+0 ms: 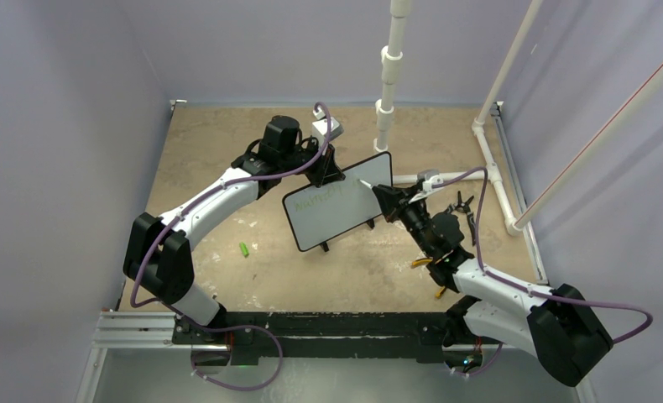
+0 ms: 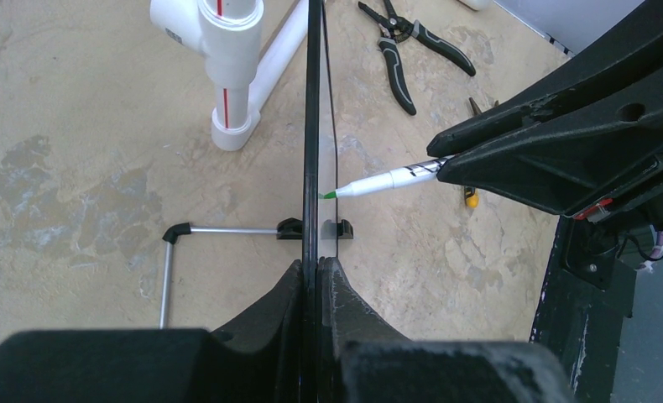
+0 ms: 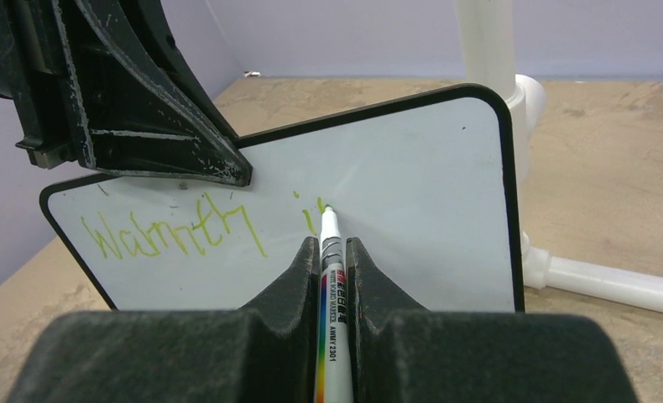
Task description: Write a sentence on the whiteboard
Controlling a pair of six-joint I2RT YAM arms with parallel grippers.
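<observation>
Tabletop (image 1: 227, 151) scene seen from above and from 2 wrist cameras, read left to right. At far left a small green cap (image 1: 244, 249) lies loose, well apart from everything else. Next is the left gripper (image 2: 318, 267), its 2 fingers pressed together on the top edge of the whiteboard (image 1: 336, 214), pinching the thin black frame. The whiteboard stands near the middle of the tabletop, between the 2 arms; whether its feet touch down cannot be told. On its face the sentence (image 3: 169, 233) reads "Warmth" in pale green, followed by the start of another word. A marker (image 3: 331, 311) touches the surface there with its tip, clamped between the fingers of the right gripper (image 3: 335, 245). Pliers (image 2: 399, 50) lie beyond, at far right. Likely risks: the marker pushes on a board pinched at only 1 edge, so too much pressure could pivot or slip it and smear a stroke; the ink looks faint, so letters may fade out. The whiteboard stands upright on a long edge, its long axis running diagonally from near-left to far-right in the overhead view, white face pointing toward the right arm.
</observation>
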